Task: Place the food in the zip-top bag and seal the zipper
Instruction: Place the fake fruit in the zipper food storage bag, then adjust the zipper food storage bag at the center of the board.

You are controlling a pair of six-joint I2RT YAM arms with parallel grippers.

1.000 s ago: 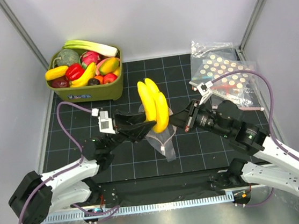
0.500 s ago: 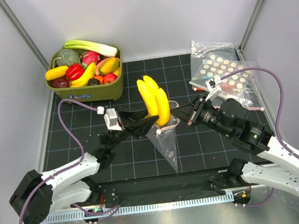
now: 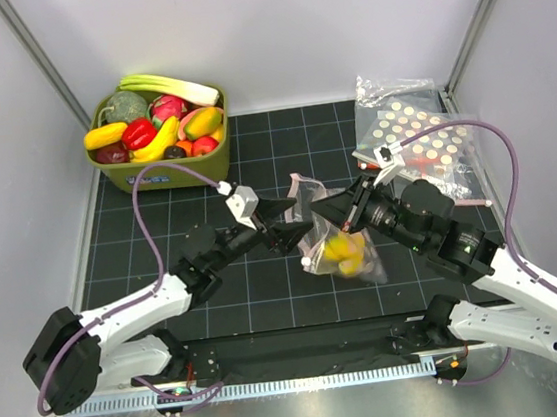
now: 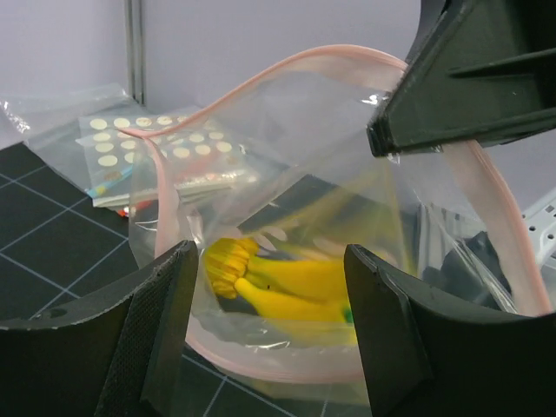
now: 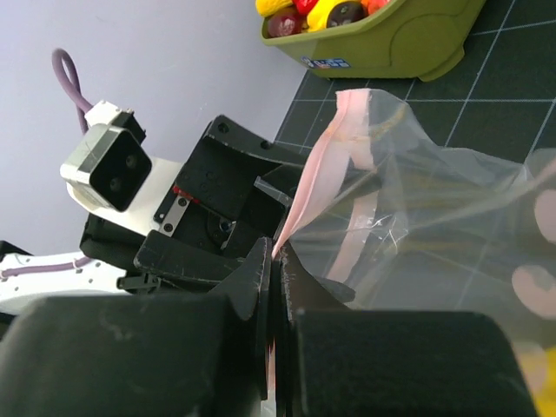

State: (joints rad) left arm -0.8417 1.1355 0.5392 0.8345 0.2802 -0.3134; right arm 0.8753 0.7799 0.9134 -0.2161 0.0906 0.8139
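At the far left the green bin [image 3: 169,173] sat against the back of the mat [image 3: 133,255], full of toy fruit and vegetables. Bare mat lay between it and the left arm, which looked like enough room for a reach back.

The left claw [image 3: 295,225] stood spread and empty at the mouth of the bag [image 3: 370,260], both fingers in front of the opening. The bananas [image 4: 282,291] lay inside, low in the bag. No other fruit showed in it. The loading step therefore seemed part done, with sealing not begun.

The pink strip [image 4: 287,69] gaped in a wide loop. The next move probably called for more fruit from the bin, or for pressing the two lips flat together along their full width.

The right claw [image 5: 276,248] was pressed together on the bag's strip, holding it up by one point, so the slack film could sag or twist. To the right, the dotted bags [image 3: 422,142] lay just behind that arm and left it little room.
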